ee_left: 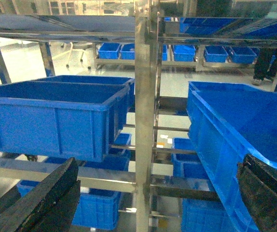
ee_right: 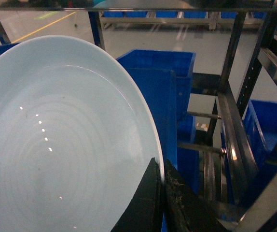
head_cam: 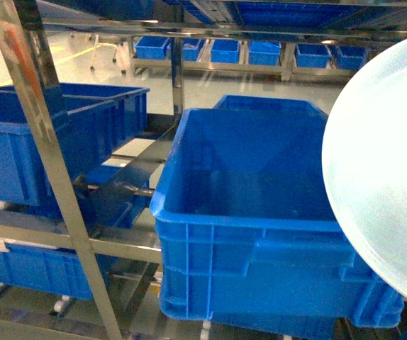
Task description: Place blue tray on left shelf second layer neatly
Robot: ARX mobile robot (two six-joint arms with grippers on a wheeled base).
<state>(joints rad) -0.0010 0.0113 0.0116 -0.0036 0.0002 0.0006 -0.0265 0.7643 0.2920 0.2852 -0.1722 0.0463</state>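
So the right gripper has its jaws clamped on the rim of the blue tray, which fills the right edge of the head view, tilted up on its edge rather than flat, probably so it can slip between the rails. It's not on the left shelf yet; that steel rack sits at the left of the frame, well apart from the tray, with blue crates on its tiers. A big blue crate sits dead center, between the tray and the shelf. The left gripper hangs with jaws spread wide, holding nothing, likely just keeping out of the way.
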